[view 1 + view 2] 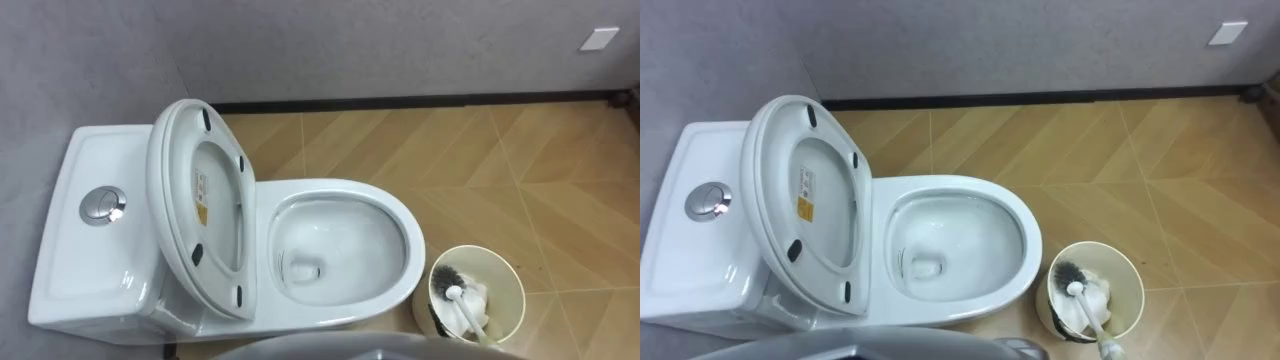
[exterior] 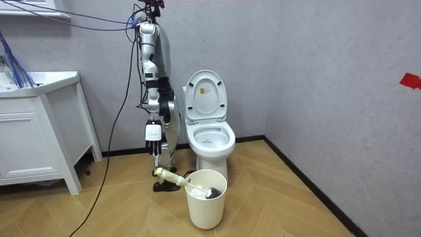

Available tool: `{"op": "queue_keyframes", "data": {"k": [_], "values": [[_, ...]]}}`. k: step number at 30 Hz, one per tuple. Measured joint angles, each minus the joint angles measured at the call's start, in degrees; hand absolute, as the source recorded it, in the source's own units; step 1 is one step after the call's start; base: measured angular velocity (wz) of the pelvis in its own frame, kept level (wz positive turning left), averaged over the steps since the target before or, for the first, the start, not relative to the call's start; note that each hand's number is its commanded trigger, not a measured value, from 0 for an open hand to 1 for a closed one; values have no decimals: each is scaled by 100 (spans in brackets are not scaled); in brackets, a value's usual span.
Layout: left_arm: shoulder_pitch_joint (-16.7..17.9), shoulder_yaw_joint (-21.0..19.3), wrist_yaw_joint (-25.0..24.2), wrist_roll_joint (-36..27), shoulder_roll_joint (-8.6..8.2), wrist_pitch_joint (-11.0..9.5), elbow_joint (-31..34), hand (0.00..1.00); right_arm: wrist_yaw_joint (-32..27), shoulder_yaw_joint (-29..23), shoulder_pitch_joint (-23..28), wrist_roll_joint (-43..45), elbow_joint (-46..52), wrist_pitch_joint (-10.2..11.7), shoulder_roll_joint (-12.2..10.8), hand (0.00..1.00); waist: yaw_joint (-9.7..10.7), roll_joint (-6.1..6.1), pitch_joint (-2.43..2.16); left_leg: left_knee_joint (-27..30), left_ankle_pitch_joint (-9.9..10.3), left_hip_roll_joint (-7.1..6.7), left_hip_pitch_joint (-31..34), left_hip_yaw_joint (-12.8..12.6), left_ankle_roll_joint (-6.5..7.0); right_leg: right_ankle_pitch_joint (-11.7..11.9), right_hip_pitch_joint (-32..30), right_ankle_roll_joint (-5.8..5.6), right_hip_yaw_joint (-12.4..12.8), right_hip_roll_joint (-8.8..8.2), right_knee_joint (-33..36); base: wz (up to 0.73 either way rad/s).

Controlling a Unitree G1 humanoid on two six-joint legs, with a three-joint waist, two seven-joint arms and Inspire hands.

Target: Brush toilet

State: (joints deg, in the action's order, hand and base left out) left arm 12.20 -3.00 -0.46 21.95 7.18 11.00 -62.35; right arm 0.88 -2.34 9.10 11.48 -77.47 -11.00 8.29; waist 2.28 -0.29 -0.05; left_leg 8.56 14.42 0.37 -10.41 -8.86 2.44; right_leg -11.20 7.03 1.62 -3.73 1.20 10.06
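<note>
Upright, toilet lid bears illegible sticker.

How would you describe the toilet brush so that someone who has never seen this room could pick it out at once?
Find the white toilet with its seat raised. On the wooden floor beside the front of its bowl stands a round cream bin. The toilet brush rests in it, told apart by its dark bristle head and white handle leaning out over the rim.
</note>
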Motion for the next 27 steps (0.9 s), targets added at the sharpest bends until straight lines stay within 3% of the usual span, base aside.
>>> {"op": "queue_keyframes", "data": {"k": [11, 17, 27], "values": [[47, 13, -10, 9, -2, 21, 14, 0, 32, 43, -55, 27, 6, -32, 2, 0, 39, 8, -1, 19, -1, -2, -18, -56, 2, -5, -31, 5, 89, 3, 60, -2], [81, 2, -31, 10, -1, 166, 16, 0, -7, 41, -101, -7, 15, -39, 6, 0, 35, 7, -1, 15, -1, 0, -9, -68, 1, -15, -64, 9, 135, 17, 60, -2], [92, -28, -20, 11, 0, 242, 66, 0, -301, -225, -3, -767, -58, -61, -2, 0, 56, 35, -3, 4, 0, -1, -57, -61, 1, -13, -7, 7, 140, 16, 49, 0]]}}
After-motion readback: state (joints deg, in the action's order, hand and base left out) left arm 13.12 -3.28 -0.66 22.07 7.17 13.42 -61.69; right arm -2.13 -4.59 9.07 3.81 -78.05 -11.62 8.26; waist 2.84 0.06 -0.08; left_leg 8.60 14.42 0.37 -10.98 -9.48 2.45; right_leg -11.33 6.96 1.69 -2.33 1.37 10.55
